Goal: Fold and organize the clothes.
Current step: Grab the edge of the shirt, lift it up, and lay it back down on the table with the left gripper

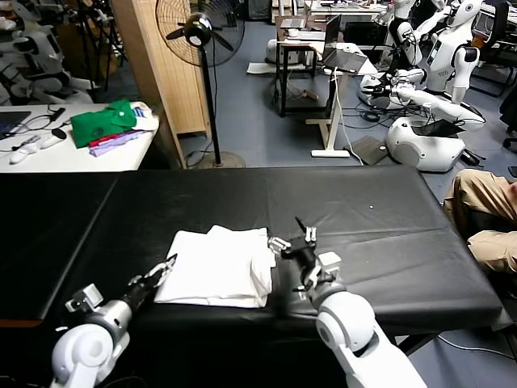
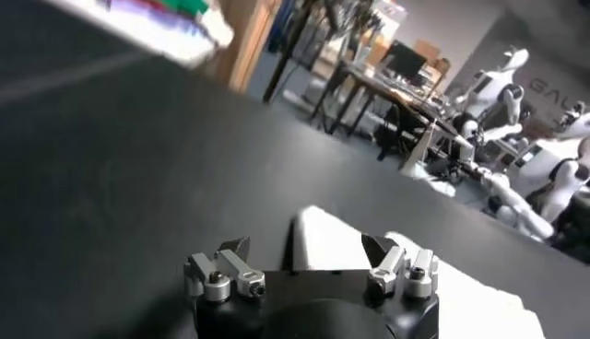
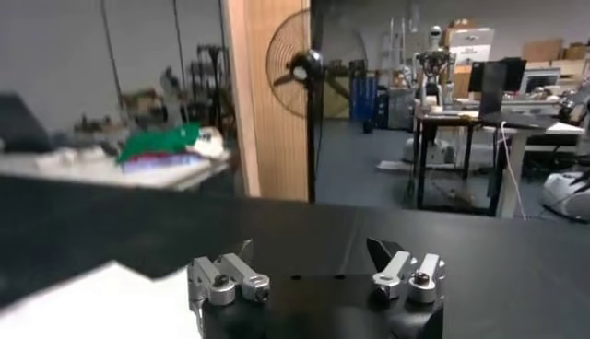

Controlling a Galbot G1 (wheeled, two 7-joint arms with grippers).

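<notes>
Closest to the robot, both arms are low over the near edge of the black padded table. The left gripper has its fingers spread wide and empty, tips just at the middle of the left edge of the folded white short-sleeved T-shirt. The right gripper is also wide open and holding nothing, sitting just beside the shirt's right edge, tilted up a bit.

The shirt is a flat, squarish stack near the middle of the table's near edge, with a thicker rolled fold along its right side. No lettering showing from here, so I'd guess the print is folded in or face down.

My read is that the folding is mostly done and what's left is tidying or one last fold. If that's right, I'd come in flat with the lower finger sliding under the whole stack, not just the top layer, since thin cotton peels apart easily. Pinch both sides at matching spots so the bundle doesn't skew, and lift slowly so that loose right fold doesn't flop open.

Farther back on the left there's a white desk with a folded green garment on a purple cloth, and behind the table a black pedestal fan.
</notes>
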